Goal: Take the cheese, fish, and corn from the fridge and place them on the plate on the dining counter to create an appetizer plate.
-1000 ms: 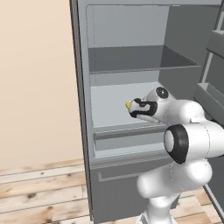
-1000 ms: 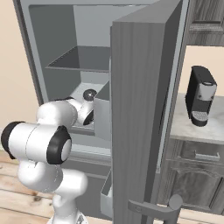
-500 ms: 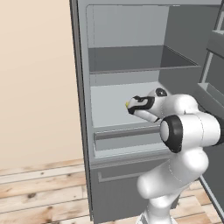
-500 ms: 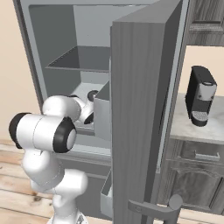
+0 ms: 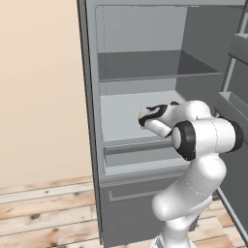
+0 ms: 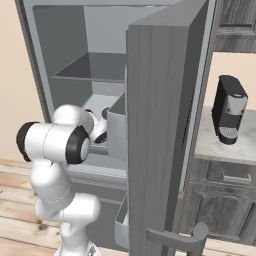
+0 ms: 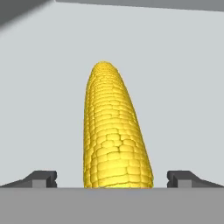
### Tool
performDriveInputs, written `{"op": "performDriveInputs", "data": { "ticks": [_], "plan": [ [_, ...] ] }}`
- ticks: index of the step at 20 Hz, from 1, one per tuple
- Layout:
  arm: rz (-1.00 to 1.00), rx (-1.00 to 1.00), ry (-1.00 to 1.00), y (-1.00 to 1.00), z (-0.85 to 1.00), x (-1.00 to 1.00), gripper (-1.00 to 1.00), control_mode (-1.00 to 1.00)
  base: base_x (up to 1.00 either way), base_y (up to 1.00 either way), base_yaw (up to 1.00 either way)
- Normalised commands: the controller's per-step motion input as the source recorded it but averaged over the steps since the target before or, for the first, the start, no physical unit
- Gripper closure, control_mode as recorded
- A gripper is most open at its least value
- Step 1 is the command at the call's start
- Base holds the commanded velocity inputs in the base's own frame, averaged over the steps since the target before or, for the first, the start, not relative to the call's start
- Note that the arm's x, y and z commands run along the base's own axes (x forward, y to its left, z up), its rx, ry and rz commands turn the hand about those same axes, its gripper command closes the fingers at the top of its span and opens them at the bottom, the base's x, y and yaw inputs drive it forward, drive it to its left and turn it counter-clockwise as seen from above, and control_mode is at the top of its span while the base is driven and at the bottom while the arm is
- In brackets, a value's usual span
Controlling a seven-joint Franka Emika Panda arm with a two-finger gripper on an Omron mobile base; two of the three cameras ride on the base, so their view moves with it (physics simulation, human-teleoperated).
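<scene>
The corn (image 7: 114, 131), a yellow cob, lies on the pale grey shelf of the fridge (image 5: 145, 68), lengthwise away from the hand. In the hand view my gripper (image 7: 113, 178) is open. Its dark fingertips (image 7: 43, 177) stand wide on either side of the cob's near end, not touching it. In the left base view the gripper (image 5: 144, 117) reaches over the middle shelf (image 5: 121, 109) and covers the cob. The cheese, the fish, the plate and the dining counter are out of view.
The open fridge door (image 6: 160, 125) with its racks stands right of the arm. A drawer (image 5: 140, 147) sits under the middle shelf. A black coffee machine (image 6: 229, 116) stands on a marbled counter (image 6: 220, 147) beyond the door. Wooden floor lies below.
The hand has moved a little left and lower over the shelf, and now covers the yellow cob that showed beside it before. The jaws have stayed wide.
</scene>
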Motion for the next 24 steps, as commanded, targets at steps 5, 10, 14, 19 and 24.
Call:
{"op": "performDriveInputs", "data": {
  "ticks": [5,10,14,19,24],
  "plan": [
    [0.0,-0.01,0.0,0.0,-0.22,0.16,-1.0,-1.0,0.0,0.0,0.0],
    [0.0,0.0,0.0,0.0,-0.21,0.11,1.0,-1.0,0.0,0.0,0.0],
    [0.01,0.0,0.0,0.0,-0.16,0.03,1.0,-1.0,0.0,0.0,0.0],
    [0.02,0.0,0.0,0.0,-0.13,0.0,1.0,-1.0,0.0,0.0,0.0],
    [0.01,0.0,0.0,0.0,-0.02,0.02,1.0,-1.0,0.0,0.0,0.0]
  ]
}}
